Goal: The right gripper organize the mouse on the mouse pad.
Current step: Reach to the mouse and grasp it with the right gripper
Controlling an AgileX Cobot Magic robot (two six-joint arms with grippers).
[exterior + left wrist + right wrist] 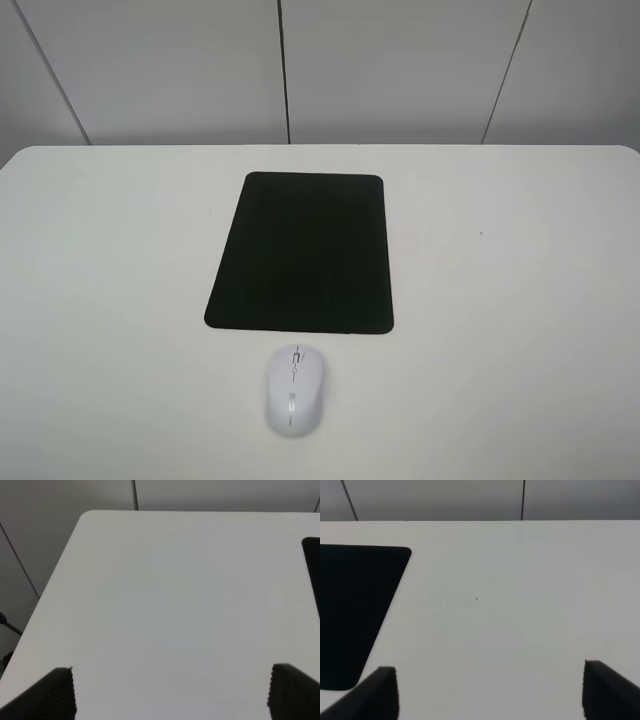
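The white mouse (pixel 292 391) lies on the white table just in front of the black mouse pad (pixel 302 252), off the pad, with its scroll wheel end toward the pad. The pad lies flat in the middle of the table and also shows in the right wrist view (pixel 355 615) and at the edge of the left wrist view (pixel 314 567). The right gripper (pixel 490 692) is open and empty over bare table to the right of the pad. The left gripper (pixel 170 692) is open and empty over bare table left of the pad. Neither arm shows in the exterior high view.
The white table (pixel 520 300) has rounded far corners and ends at a grey panelled wall (pixel 400 60). A tiny dark speck (pixel 481 234) marks the table right of the pad.
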